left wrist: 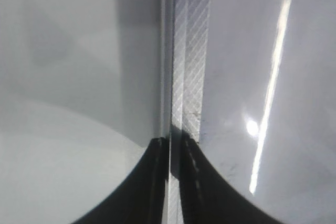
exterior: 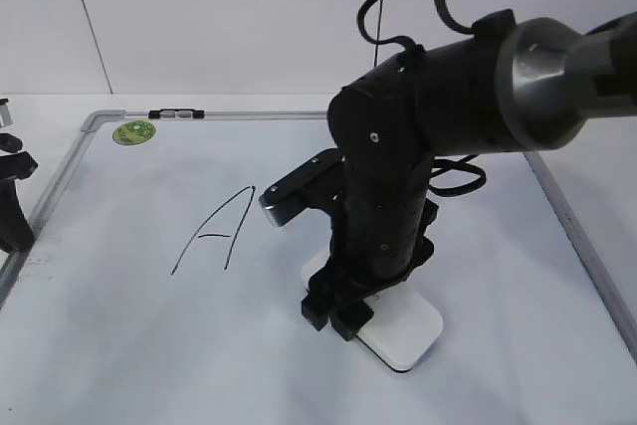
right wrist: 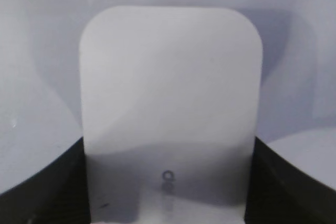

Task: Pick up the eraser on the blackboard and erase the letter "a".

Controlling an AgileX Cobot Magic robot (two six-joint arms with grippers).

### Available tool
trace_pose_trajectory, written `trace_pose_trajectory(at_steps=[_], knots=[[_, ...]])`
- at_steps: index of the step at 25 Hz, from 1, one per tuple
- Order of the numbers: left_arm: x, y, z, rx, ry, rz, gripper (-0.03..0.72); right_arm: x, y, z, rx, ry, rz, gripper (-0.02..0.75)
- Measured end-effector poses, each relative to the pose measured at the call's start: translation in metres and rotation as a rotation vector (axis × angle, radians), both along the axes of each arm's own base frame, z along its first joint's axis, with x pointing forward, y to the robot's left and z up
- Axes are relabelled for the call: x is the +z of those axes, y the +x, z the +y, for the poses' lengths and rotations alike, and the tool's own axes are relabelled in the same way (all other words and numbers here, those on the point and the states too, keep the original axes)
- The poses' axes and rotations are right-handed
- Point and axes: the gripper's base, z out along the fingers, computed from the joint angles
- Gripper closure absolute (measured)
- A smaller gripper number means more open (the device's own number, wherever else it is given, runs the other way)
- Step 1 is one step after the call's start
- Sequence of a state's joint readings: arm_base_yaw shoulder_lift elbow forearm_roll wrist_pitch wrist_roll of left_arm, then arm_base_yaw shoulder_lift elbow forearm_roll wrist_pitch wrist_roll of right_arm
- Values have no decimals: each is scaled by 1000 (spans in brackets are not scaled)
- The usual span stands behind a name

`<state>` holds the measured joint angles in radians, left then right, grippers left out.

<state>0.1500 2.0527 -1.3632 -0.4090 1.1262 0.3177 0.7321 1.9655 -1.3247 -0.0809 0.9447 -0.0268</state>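
The blackboard (exterior: 109, 335) is a white board with a silver frame, lying flat. The white eraser (exterior: 406, 327) lies on it right of centre, its dark underside showing at the near edge. My right gripper (exterior: 336, 318) reaches down and is shut on the eraser's sides. In the right wrist view the eraser (right wrist: 170, 87) fills the space between the two fingers of the right gripper (right wrist: 168, 182). My left gripper (exterior: 14, 208) is at the board's left edge. In the left wrist view its fingers (left wrist: 174, 153) are shut on the frame strip (left wrist: 190, 51). The letter "a" is in view.
A large angular capital "A" (exterior: 215, 230) is drawn left of my right arm. A round green sticker (exterior: 133, 131) sits at the board's far left corner. My right arm covers the board's middle. A pale wall stands behind the board.
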Motion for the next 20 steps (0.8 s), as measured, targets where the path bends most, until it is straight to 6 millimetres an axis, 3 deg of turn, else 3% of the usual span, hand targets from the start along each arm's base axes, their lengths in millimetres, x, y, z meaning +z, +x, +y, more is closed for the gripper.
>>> trace_pose_trajectory(at_steps=[6,8,17,20], knots=[[0,0,0,0,0,0,634,6,-5,13,25,-16,22,209],[0,0,0,1,-2,0,634,16,-2,17,24,-14,23,209],[0,0,0,1,-2,0,632,109,16,25,34,47,-165,209],[0,0,0,1,-2,0,632,130,23,21,27,51,-234,209]])
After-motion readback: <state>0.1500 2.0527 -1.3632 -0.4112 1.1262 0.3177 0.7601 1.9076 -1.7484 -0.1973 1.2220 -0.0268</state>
